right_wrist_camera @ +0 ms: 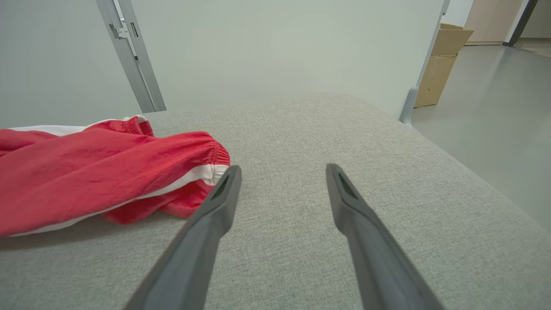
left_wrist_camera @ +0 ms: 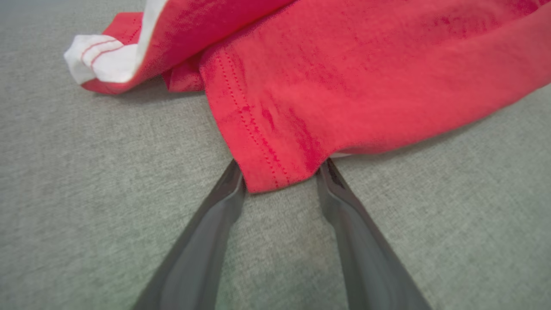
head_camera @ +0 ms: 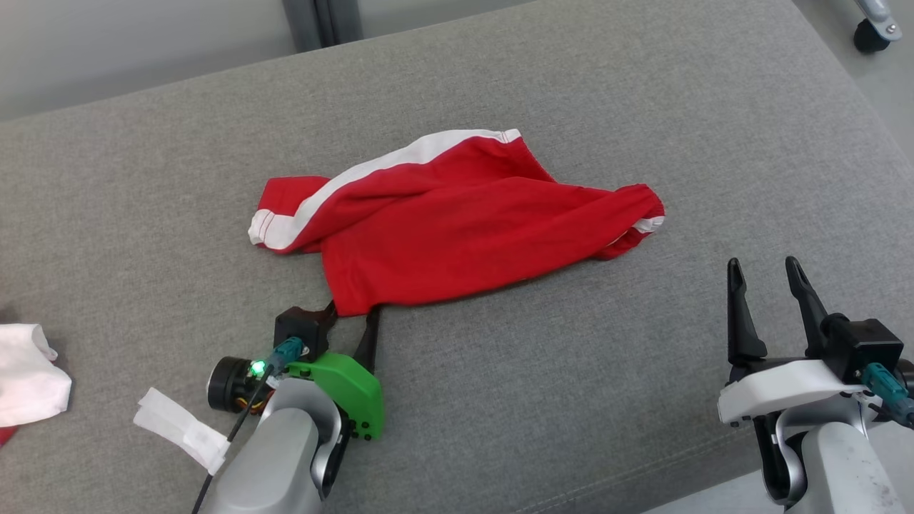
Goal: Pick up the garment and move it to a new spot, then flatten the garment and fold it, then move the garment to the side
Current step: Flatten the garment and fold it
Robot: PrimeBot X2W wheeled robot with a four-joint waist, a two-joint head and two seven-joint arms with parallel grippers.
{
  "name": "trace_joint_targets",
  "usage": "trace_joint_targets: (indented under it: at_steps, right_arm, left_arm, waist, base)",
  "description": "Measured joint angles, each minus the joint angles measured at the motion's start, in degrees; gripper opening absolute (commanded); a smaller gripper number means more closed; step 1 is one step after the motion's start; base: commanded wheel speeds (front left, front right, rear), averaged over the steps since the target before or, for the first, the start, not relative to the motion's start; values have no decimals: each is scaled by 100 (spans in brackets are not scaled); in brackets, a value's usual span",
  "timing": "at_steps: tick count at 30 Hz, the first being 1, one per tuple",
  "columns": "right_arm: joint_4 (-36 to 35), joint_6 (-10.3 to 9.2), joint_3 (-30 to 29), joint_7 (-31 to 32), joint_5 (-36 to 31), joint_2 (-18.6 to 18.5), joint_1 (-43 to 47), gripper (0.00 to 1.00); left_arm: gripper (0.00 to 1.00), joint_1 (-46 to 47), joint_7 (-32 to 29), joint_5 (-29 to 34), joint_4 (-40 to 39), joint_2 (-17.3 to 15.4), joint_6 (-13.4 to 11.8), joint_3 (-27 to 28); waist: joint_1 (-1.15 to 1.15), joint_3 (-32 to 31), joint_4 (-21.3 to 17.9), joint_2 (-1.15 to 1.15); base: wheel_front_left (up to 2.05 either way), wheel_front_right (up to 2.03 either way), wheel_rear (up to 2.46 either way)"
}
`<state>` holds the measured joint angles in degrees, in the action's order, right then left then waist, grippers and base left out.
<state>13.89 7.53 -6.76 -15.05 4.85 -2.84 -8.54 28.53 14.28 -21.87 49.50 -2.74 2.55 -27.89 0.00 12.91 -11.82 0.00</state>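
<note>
Garment (head_camera: 457, 221), red with white stripes, lies crumpled mid-cushion (head_camera: 571, 400). I see my left gripper (head_camera: 352, 313) at its near corner, fingers spread either side of the hem, tips at the cloth's edge, not pinching it. My right gripper (head_camera: 764, 265) hangs spread wide, well apart to the right. A white cloth (head_camera: 28, 371) sits far left.

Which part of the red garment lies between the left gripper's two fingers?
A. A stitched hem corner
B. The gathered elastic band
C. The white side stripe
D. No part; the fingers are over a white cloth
A: in the left wrist view the left gripper has its jaws apart on either side of a stitched hem corner of the red garment.
</note>
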Motion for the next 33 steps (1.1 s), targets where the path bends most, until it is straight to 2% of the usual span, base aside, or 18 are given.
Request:
trace_joint_targets:
  at_steps: [1, 2, 3, 8, 14, 21, 24, 28, 33]
  right_arm:
    - [2, 0, -4, 0, 2, 0, 0, 100]
    - [5, 0, -9, 0, 2, 0, 0, 100]
    - [9, 0, -16, 0, 3, 0, -1, 100]
    - [21, -1, -56, 0, 2, 0, 0, 100]
    - [34, 0, -151, 0, -3, 1, 29, 100]
    - [86, 0, -258, 0, -49, 2, 130, 100]
    - [107, 0, -256, 0, -49, 2, 165, 100]
    - [127, 0, -240, 0, -49, 2, 211, 100]
    - [145, 0, -116, 0, -42, 4, 215, 100]
  left_arm:
    - [44, 13, 12, -23, -13, -1, 0, -15]
    - [3, 20, 37, -60, -57, -1, 0, -46]
    - [0, 22, 44, -111, -118, 0, 1, -94]
    - [0, 24, 69, -179, -548, -1, -26, -235]
    - [0, -264, 77, 102, -1571, -55, -89, -11]
    - [0, -1085, 86, 352, -2587, -424, -263, 350]
    - [0, -1488, 62, 339, -2833, -576, -420, 453]
    - [0, -1871, -369, 234, -3041, -714, -553, 486]
    - [0, -1987, -800, -53, -3119, -740, -558, 587]
  waist:
    - [0, -5, 4, 0]
    - [0, -14, 14, 0]
    - [0, -24, 27, 0]
    - [0, -76, 112, 0]
    - [0, -172, 303, 0]
    - [0, -332, 640, 0]
    - [0, -427, 781, 0]
    - [0, -536, 903, 0]
    - [0, -583, 906, 0]
  base:
    - [0, 0, 0]
    - [0, 0, 0]
    - [0, 0, 0]
    - [0, 0, 0]
    - [0, 0, 0]
    - [0, 0, 0]
    - [0, 0, 0]
    - [0, 0, 0]
    - [0, 0, 0]
